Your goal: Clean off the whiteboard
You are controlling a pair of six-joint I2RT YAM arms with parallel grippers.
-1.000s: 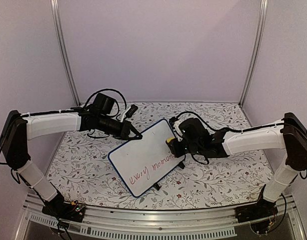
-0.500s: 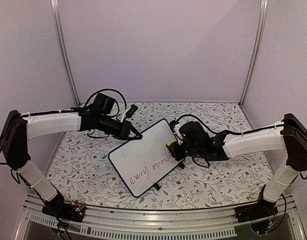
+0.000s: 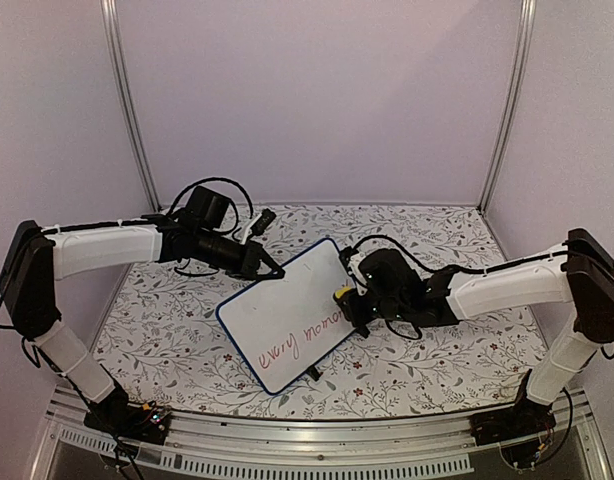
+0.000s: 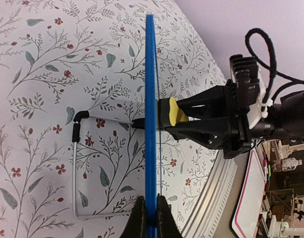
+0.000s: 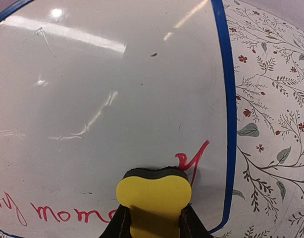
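While a line of red handwriting (image 5: 68, 214) runs along its lower edge, the whiteboard (image 3: 285, 322) is judged only partly cleaned: the upper field is bare, and every word that shows is left to wipe. It stands tilted near the middle of the table (image 3: 437, 360), propped from behind on a thin wire stand (image 4: 75, 168). The left hand (image 4: 150, 213) is clamped on the board's far edge, one finger on each face of the blue frame (image 4: 150, 74). The right hand (image 3: 349, 303) is clamped on the eraser (image 5: 152, 196), which presses against the right end of the writing, just inside the frame.

Materials: the writing surface is smooth and glossy and throws back streaks of light; a few faint scuffs mark it. The frame is thin, hard-looking and rounded at the corners. The eraser is a soft yellow block, bulged by the grip, with a dark pad on its working face. A matte floral print covers the table.
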